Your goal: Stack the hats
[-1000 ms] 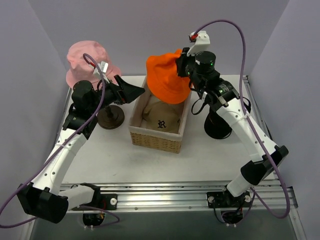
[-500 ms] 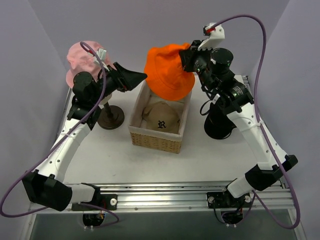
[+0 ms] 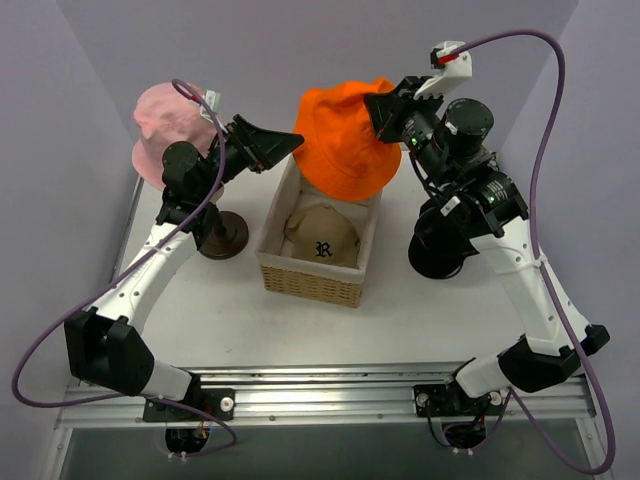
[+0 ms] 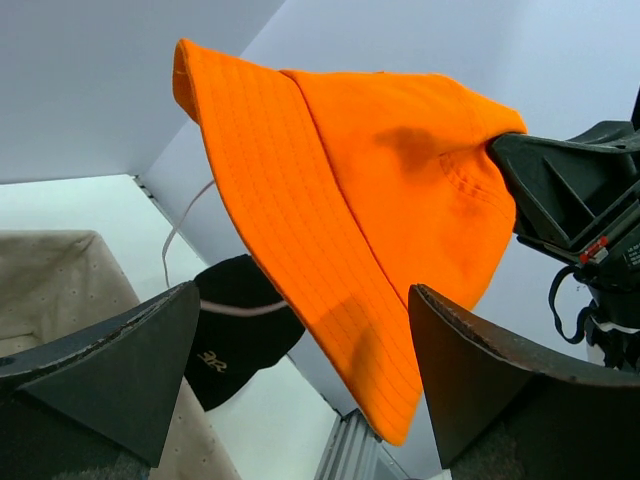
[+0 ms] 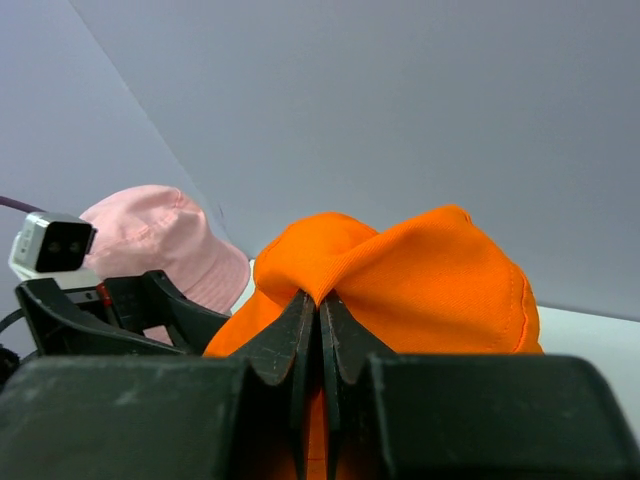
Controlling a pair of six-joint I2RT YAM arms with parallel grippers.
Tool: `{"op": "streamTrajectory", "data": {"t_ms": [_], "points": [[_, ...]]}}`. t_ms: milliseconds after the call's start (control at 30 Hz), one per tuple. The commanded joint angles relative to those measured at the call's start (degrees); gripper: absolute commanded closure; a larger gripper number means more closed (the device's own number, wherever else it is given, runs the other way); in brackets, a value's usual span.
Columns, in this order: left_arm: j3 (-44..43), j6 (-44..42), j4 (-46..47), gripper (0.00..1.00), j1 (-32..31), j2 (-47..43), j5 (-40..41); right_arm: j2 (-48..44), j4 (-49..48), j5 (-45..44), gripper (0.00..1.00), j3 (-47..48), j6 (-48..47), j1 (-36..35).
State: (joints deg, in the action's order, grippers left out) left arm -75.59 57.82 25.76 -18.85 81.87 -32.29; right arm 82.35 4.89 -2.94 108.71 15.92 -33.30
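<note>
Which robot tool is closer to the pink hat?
Left. The left tool sits open close beside the pink bucket hat, pointing at the orange bucket hat. The right tool is farther off, on that hat's far side, pinching its crown.

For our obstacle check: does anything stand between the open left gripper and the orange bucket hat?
Nothing visible does. The left gripper, jaws open, faces the orange bucket hat across bare air. The right gripper pinches the hat's fabric on the far side.

A lab test cell: blank grey walls (image 3: 300,40) around a white table (image 3: 400,320), metal rail (image 3: 330,395).
</note>
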Motion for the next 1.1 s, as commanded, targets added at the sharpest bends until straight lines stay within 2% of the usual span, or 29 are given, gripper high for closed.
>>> {"op": "streamTrajectory", "data": {"t_ms": [0,133,167,233,367,400,467,500,533,767,933,1067], "points": [[-1.57,4.05,8.25,0.06,-0.75,1.72,-1.37,-2.28,-4.27,1.44,1.0,1.51,1.13,0.43],[-3.51,5.63,9.92,0.05,-1.19,3.38,-1.63,-1.75,-6.2,1.45,1.0,1.16,1.83,0.51],[-3.51,6.33,10.88,0.0,-1.1,3.48,-1.89,-1.58,-6.38,1.53,1.0,1.24,2.09,0.52],[-3.25,7.56,12.73,0.1,-0.58,3.39,-1.81,-1.05,-6.2,1.71,1.0,1.77,2.09,0.51],[-6.49,6.78,9.93,0.35,0.65,3.65,-2.16,-0.08,-6.55,2.06,1.0,2.39,2.01,0.43],[-8.06,6.86,9.49,0.55,1.09,3.74,-2.42,0.27,-6.73,2.32,1.0,2.74,2.01,0.51],[-9.74,7.48,8.09,0.77,2.41,4.35,-2.95,1.85,-7.95,4.76,1.0,3.88,2.09,0.52],[-11.49,7.57,7.3,0.92,2.94,4.53,-3.21,2.55,-8.57,5.39,1.0,4.49,2.09,0.43],[-12.46,7.83,5.81,0.97,3.55,5.05,-3.82,4.38,-9.01,6.18,1.0,6.59,1.83,0.51],[-16.43,12.39,4.65,0.98,12.16,5.94,-7.25,15.82,-10.24,12.77,1.0,21.43,2.18,-0.01],[-16.26,13.54,3.07,0.98,19.71,3.66,-9.19,22.58,-14.55,14.37,1.0,26.19,2.01,-2.12],[-15.55,13.98,2.37,0.98,24.21,2.25,-10.86,26.11,-17.97,12.7,1.0,28.76,-1.33,-6.85]]}}
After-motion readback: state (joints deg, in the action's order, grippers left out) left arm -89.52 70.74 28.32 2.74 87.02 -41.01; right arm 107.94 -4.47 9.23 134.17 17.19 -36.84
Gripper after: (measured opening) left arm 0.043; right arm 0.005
